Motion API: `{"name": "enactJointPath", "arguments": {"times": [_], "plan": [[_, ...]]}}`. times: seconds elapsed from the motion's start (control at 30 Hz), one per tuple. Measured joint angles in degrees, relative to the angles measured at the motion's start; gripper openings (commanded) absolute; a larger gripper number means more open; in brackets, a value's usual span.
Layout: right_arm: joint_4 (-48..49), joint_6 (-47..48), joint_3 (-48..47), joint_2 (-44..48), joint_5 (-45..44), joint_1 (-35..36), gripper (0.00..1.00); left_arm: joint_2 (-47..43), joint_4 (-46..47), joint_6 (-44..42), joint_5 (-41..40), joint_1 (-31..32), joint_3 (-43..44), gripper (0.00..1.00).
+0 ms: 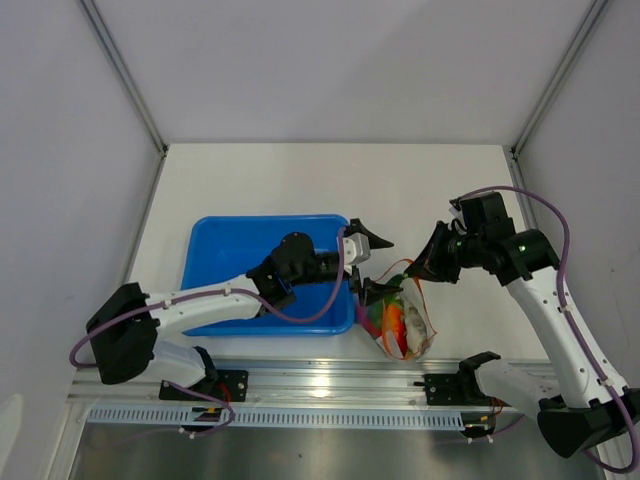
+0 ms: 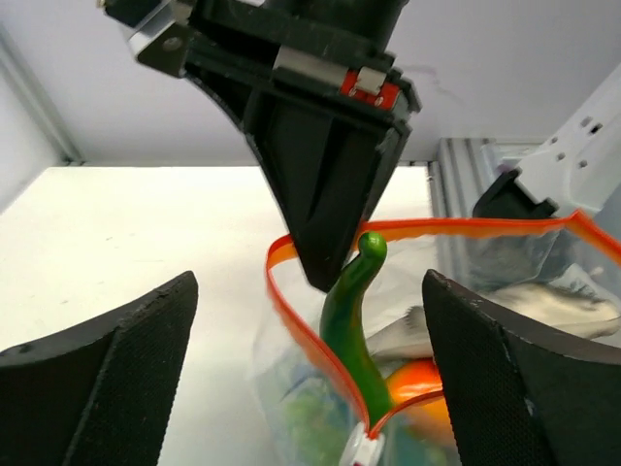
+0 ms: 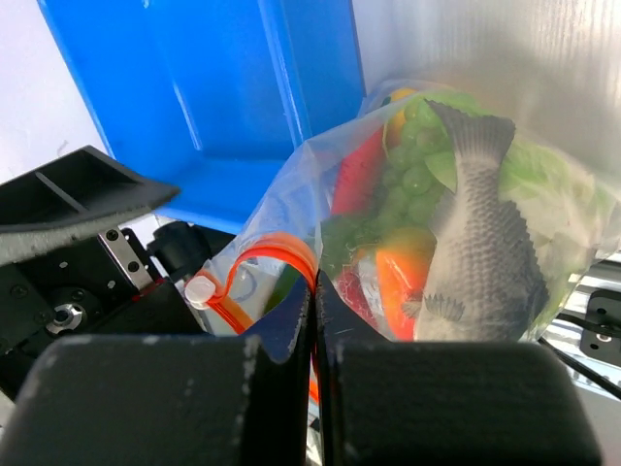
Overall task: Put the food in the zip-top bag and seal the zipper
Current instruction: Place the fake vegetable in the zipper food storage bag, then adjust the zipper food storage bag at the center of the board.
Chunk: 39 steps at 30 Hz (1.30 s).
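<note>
Table edges: the white table [image 1: 300,180] is meeting white walls on its left, far and right sides, and a metal rail [image 1: 320,385] is running along its near edge.
Open room: bare table is showing far of the tray and around the right arm, while only a narrow strip is separating the bag from the rail.
Tray: the blue tray [image 1: 215,250] is sitting left of centre with its right rim just beside the bag, and the left arm is reaching across it.
Bag: the clear bag [image 1: 408,330] is lying by the near edge, right of the tray, with its mouth lifted toward the far side.
Food: a grey fish [image 3: 480,243], green grapes [image 3: 412,175], a red chili [image 3: 357,175], an orange piece [image 2: 427,383] and a curved green piece [image 2: 351,311] are sitting inside the bag, the green tip poking up at the mouth.
Zipper: the orange zipper [image 2: 466,228] is gaping in a loop.
Right claw: the right gripper [image 1: 418,268] is pinching the zipper, its jaws pressed together on the strip.
Left claw: the left gripper [image 1: 378,265] is hovering with jaws spread wide, gripping nothing.
Bag to left claw: the mouth is sitting between the spread fingers [image 2: 107,388], just near and right of the claw.
Claw to claw: the two tips are facing each other close across the mouth.
</note>
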State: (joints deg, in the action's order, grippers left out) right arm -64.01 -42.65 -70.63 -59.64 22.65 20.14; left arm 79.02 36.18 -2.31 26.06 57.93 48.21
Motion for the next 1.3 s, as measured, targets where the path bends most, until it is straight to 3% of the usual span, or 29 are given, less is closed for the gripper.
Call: {"name": "enactJointPath", "arguments": {"times": [0.3,0.63,0.9,1.07,1.3], "plan": [[0.07,-0.35,0.00,-0.17,1.86,-2.03,0.00,-7.58,-14.32,-1.14,-6.27,0.00,3.54,1.00],[0.20,0.76,0.00,-1.60,3.87,-4.59,0.00,-17.07,-36.24,17.66,-17.11,0.07,17.33,0.99],[0.24,2.58,-0.33,-2.84,5.05,-5.27,0.00,-10.78,-57.99,33.11,-18.18,0.83,24.81,0.99],[0.17,3.87,-0.76,-2.93,5.03,-5.88,0.00,-3.96,-68.30,36.76,-17.66,3.74,30.21,0.99],[0.09,5.44,-0.87,-2.99,5.31,-7.45,0.00,3.82,-75.73,37.64,-16.24,6.21,37.24,1.00]]}}
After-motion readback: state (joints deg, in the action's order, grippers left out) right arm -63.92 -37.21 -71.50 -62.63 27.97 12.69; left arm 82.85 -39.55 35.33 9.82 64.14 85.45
